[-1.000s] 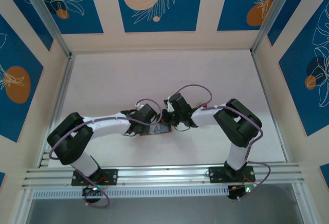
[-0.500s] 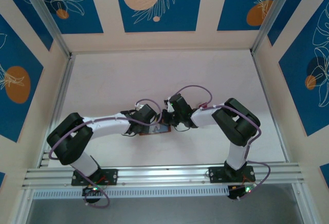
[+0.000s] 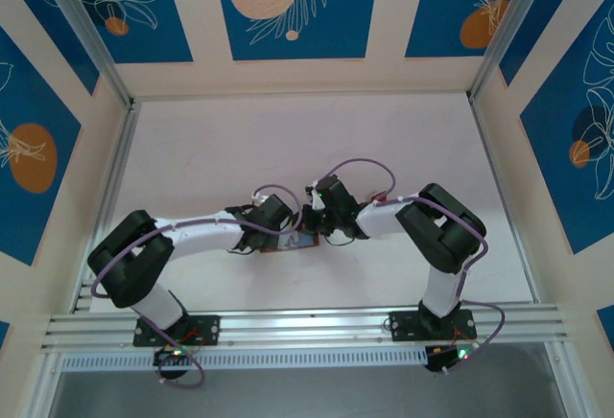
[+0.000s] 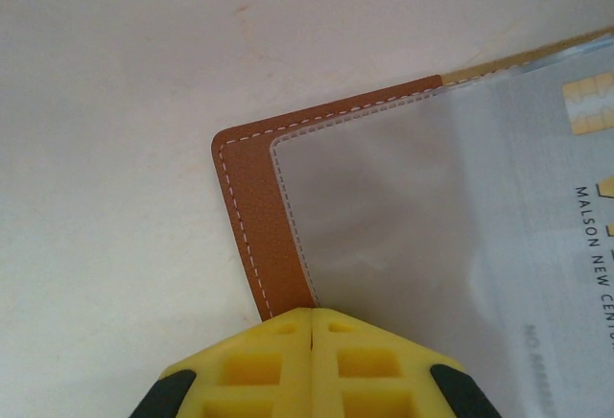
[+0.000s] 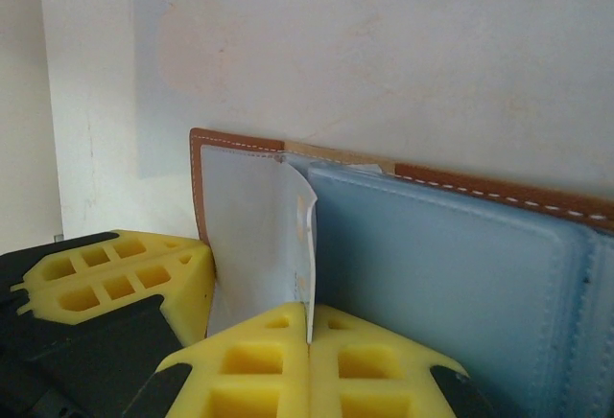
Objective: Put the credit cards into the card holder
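The card holder [image 4: 251, 197], a brown stitched wallet, lies open on the table with a clear sleeve [image 4: 384, 226] over its left half. My left gripper [image 4: 312, 314] is shut, its yellow tips resting at the wallet's left edge. My right gripper [image 5: 309, 327] is shut on the edge of a thin white credit card [image 5: 259, 236], which bows and runs into the left half of the card holder [image 5: 499, 193]. Printed letters and a gold chip of the card [image 4: 585, 178] show under the sleeve. From above, both grippers meet over the card holder [image 3: 276, 248] at mid-table.
The holder's right half is a blue-grey padded pocket [image 5: 451, 284]. My left gripper's yellow fingers [image 5: 115, 279] sit close beside the right one. Bare pale table [image 3: 288, 150] lies around, walled on three sides, with an aluminium rail [image 3: 307, 327] at the near edge.
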